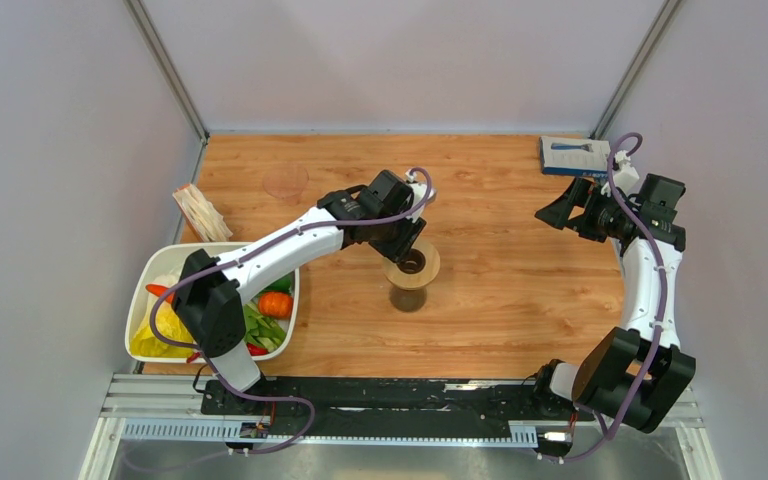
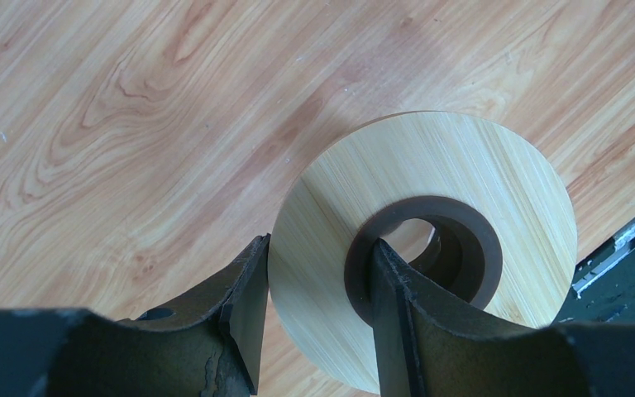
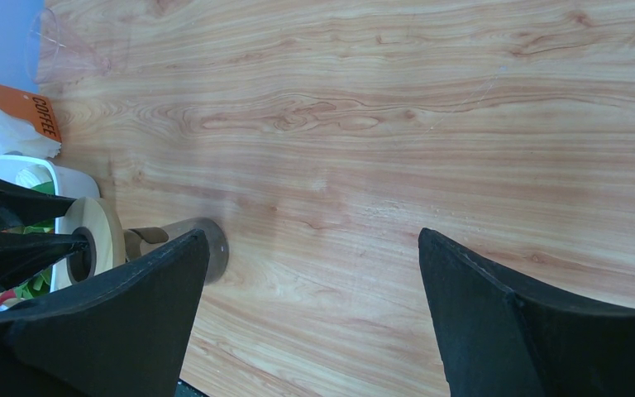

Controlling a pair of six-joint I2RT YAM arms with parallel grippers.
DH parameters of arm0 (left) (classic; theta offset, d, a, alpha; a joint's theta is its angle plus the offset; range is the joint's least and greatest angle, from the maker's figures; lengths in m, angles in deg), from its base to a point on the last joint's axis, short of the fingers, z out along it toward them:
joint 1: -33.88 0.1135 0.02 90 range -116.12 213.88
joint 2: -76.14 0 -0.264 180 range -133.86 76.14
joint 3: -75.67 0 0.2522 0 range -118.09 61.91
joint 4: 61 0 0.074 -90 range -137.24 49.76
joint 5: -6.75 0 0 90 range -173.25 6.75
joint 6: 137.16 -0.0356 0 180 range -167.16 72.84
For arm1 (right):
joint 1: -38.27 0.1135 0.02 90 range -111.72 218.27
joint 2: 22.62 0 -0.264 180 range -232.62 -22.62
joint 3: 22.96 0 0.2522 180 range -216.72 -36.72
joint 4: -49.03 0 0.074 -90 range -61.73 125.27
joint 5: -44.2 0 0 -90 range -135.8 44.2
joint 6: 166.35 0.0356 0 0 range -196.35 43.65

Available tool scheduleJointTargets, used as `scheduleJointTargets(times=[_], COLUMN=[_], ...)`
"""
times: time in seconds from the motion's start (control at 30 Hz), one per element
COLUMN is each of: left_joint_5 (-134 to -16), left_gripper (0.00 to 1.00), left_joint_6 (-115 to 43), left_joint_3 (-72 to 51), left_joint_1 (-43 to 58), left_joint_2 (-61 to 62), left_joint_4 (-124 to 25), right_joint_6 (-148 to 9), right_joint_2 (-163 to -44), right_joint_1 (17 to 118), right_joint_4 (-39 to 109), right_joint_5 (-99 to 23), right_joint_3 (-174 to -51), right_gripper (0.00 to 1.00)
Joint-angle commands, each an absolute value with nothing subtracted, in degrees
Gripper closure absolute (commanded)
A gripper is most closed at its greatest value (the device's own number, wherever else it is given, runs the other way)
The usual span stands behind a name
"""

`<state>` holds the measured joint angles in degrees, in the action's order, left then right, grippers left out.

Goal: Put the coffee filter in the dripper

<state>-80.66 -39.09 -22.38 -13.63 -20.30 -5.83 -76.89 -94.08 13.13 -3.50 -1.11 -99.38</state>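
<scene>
A: Mid-table, the dripper (image 2: 463, 165): what's the risk?
B: It looks upright, with the tan ring on top and a narrower body below. The left tool (image 2: 318, 248) pinches the ring. One finger (image 2: 244, 306) is outside the rim, the other is in the centre hole, and the jaws are about half apart. It's a thin hold on one side only. On a lift the ring could pivot or slip out, and the dripper would drop or roll.
A: Anything else?
B: The filter can go in, since the mouth faces up. The filter (image 3: 0, 136) isn't in hand. It looks like the white paper poking from the orange COFFEE pack (image 1: 200, 212) by the left wall. Thin sheets, easy to grab two or crumple one.
A: Other arm?
B: The right tool (image 1: 552, 212) is wide open and holds nothing. It hangs over the right side, well apart from the dripper.
A: Containers?
B: White bin (image 1: 140, 305) front left holds orange veg (image 1: 275, 304), greens (image 1: 263, 325), something yellow and a bit of red. Tinted clear cup (image 1: 285, 180) back left, nothing visible inside. Blue box (image 1: 573, 155) back right, contents not visible.
</scene>
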Motion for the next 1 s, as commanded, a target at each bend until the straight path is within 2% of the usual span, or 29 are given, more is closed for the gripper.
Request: scheduleJointTargets(times=[0.0,0.23,0.57,0.97], left_joint_5=[-80.9,-81.2,-82.3,-82.1], left_gripper=[0.65,0.63,0.45,0.35], left_joint_6=[-40.3,-40.4,-40.4,-40.6], left_joint_3=[-22.0,-21.0,-21.2,-23.3], left_joint_1=[-14.2,-14.5,-14.5,-14.5], left_joint_2=[-19.3,-18.9,-19.0,-17.9], left_joint_4=[-7.9,-7.8,-7.7,-6.8], right_joint_6=[-77.9,-78.0,-78.0,-78.0], right_joint_2=[-93.0,-93.1,-92.9,-92.9], right_joint_1=[13.5,13.5,13.5,13.5], right_joint_4=[-2.3,-2.3,-2.3,-2.2], right_joint_5=[0.5,0.5,0.5,0.8], right_joint_3=[-99.6,-99.5,-99.4,-99.4], right_gripper=[0.00,0.00,0.00,0.00])
